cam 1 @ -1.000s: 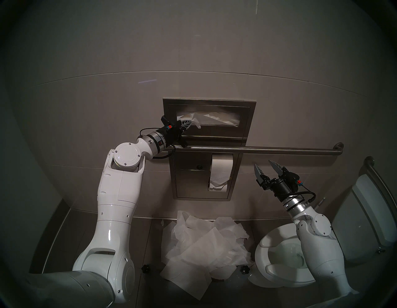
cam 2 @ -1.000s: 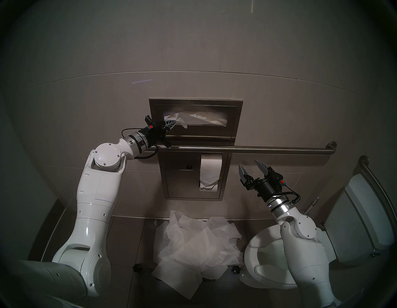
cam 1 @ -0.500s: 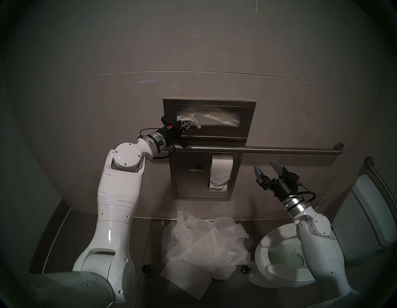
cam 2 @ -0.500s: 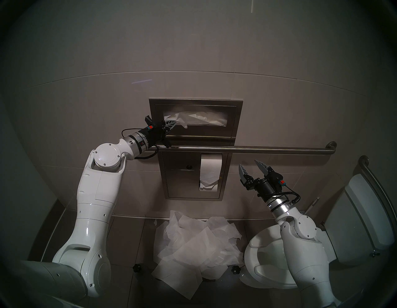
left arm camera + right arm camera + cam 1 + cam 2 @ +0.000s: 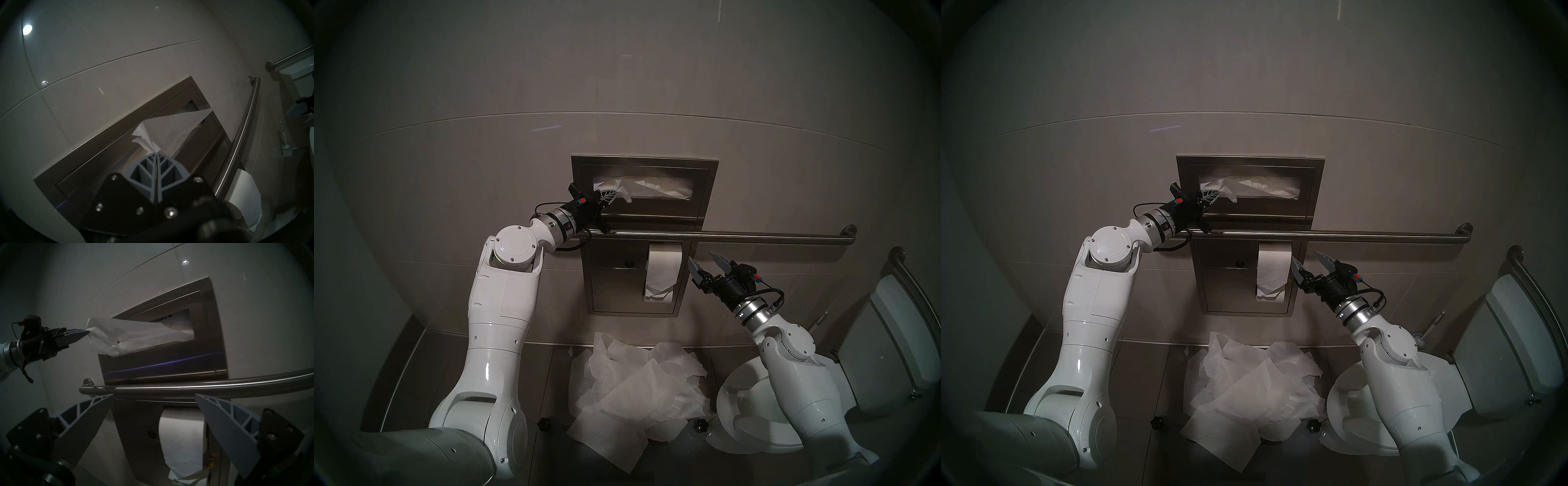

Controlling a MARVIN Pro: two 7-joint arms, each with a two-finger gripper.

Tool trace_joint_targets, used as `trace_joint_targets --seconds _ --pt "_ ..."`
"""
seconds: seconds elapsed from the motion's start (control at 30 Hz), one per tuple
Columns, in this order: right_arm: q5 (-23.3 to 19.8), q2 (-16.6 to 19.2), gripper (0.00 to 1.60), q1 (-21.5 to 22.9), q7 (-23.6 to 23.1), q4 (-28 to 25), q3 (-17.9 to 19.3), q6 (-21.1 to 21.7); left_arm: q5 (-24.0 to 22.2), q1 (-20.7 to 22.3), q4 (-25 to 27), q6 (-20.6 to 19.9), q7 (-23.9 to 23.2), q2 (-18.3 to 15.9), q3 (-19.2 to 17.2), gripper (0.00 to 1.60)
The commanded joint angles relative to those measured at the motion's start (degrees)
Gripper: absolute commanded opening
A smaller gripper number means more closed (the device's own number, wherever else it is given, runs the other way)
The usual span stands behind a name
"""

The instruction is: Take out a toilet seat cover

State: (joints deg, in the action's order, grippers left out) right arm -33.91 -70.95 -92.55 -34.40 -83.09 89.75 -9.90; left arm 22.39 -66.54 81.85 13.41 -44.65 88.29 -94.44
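One toilet seat cover corner pinched at closed left end effector tips; right end effector wide, well apart.

White left arm reaching up at centre frame, its grey-fingered left gripper pinching closed, white right arm leaning in from lower right, right gripper gaping wide

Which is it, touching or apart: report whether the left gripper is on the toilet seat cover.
Touching. In the left wrist view the left gripper has its jaws shut on a bunched corner of the toilet seat cover, which trails back into the dispenser.
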Motion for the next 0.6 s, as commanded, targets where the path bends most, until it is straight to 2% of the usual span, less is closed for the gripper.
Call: trace_joint_targets --seconds 0.0,0.2,0.27,0.3,0.33,0.37,0.4,0.57 --pt "-0.60 -0.39 1.60 6.19 0.13 -2.42 -0.27 1.35 -0.30 1.95 1.66 0.42 0.25 0.20 -0.01 0.00" --pt "-2.48 -1.40 1.60 8.68 1.09 -1.04 0.22 4.19 -0.27 1.93 1.61 0.42 0.25 0.21 -0.03 0.00" --pt "0.39 -0.07 1.60 9.45 1.05 -0.78 -0.47 2.65 -0.26 1.91 1.58 0.42 0.25 0.21 -0.03 0.00" --pt "3.40 1.59 1.60 10.84 0.07 -0.22 -1.87 1.23 -0.24 1.86 1.51 0.41 0.24 0.21 -0.04 0.00" --pt "4.34 1.88 1.60 10.31 0.00 -0.78 -2.28 0.59 -0.23 1.84 1.48 0.40 0.24 0.21 -0.04 0.00" --pt "5.20 2.25 1.60 11.86 -0.42 0.09 -3.01 0.44 -0.22 1.79 1.41 0.38 0.23 0.20 -0.04 0.00" --pt "5.99 2.50 1.60 10.63 -0.39 -0.78 -3.07 -0.26 -0.21 1.77 1.39 0.38 0.23 0.20 -0.04 0.00" --pt "11.21 3.71 1.60 13.86 -0.23 0.71 -4.48 -2.51 -0.17 1.73 1.31 0.38 0.23 0.22 -0.05 0.00"
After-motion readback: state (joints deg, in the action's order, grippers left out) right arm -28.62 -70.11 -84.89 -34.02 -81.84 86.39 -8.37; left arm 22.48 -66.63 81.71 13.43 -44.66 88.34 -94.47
